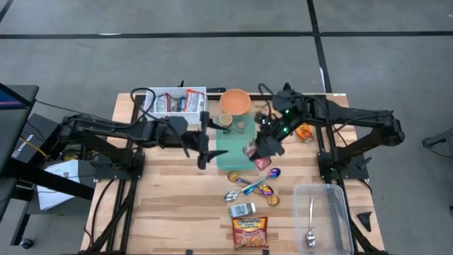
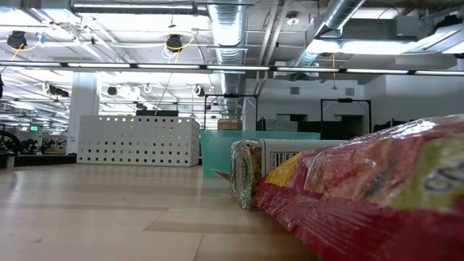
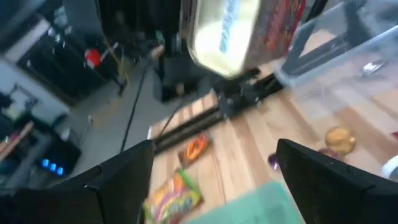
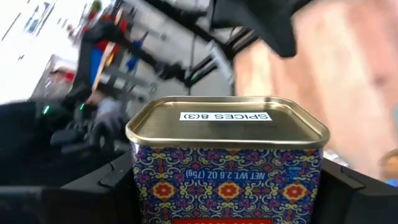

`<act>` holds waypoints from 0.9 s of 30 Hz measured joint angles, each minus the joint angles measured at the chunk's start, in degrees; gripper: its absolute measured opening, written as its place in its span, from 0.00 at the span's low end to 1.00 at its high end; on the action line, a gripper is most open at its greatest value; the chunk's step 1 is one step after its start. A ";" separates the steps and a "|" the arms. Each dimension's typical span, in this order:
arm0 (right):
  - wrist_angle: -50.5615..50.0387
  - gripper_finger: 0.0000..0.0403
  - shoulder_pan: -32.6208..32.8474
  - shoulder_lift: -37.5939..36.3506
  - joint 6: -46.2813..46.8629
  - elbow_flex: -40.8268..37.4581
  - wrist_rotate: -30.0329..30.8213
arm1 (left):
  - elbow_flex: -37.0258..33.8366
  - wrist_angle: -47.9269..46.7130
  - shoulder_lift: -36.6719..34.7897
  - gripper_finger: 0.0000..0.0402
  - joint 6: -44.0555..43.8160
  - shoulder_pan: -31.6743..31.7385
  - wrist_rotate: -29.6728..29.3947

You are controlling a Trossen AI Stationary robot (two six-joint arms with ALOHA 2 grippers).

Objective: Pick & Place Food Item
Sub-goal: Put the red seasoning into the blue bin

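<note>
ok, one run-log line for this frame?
right gripper: shut on spice tin, lifted over green mat | left gripper: open, empty, at mat's left edge | clear bin: spoon inside

non-task items on the wooden table

an orange bowl sits at the far edge, beside a white bin holding packets. a green mat lies mid-table. a blue-handled spoon lies near a clear plastic tub that holds a metal spoon. a red snack packet lies at the near edge.
</note>
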 joint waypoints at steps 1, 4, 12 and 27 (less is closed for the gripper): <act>0.03 0.73 0.24 0.73 0.22 0.07 -1.13 | -0.02 1.14 0.03 0.83 0.66 -0.62 0.02; 0.23 0.73 0.92 3.54 0.81 0.02 -4.24 | 0.03 4.14 -0.18 0.83 2.41 -2.19 0.05; 11.54 0.74 3.17 11.52 5.72 0.02 -15.02 | 0.03 3.36 -0.08 0.83 -0.46 -4.59 6.90; 21.84 0.73 3.45 18.71 12.39 3.30 -17.56 | 0.03 0.04 -0.05 0.83 -7.60 -6.10 17.26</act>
